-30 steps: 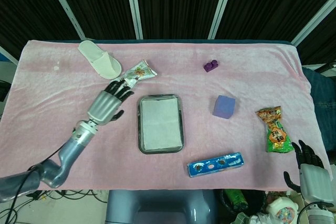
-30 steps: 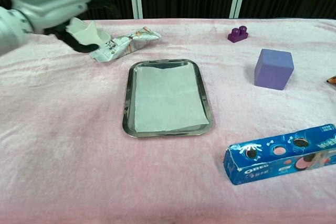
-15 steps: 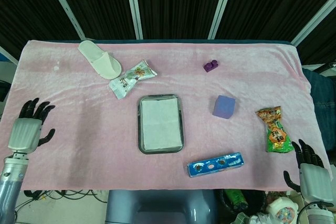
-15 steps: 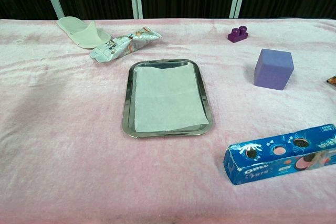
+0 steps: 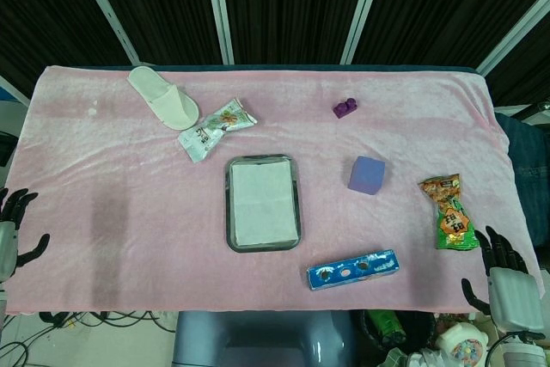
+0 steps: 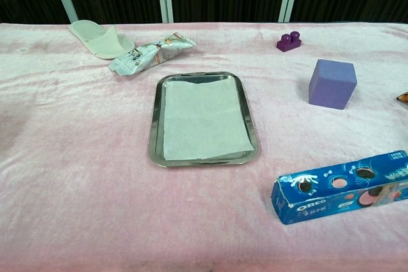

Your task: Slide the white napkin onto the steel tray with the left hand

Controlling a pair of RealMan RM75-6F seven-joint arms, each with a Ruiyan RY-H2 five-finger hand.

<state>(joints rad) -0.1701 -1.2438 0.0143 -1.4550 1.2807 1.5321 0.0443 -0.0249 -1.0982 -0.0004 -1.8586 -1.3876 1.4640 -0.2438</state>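
white napkin point(image 5: 262, 205) inside steel tray point(image 5: 229, 212)

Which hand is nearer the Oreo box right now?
Right. The right hand sits off the table's near right corner, a short way from the Oreo box; the left hand is at the far left edge.

The left hand point(image 5: 10, 228) was cut off by the head view's left edge, only some fingers showing. The right hand point(image 5: 507, 285) was cut at the bottom. In the chest view, an orange snack packet point(image 6: 403, 98) showed only a corner.
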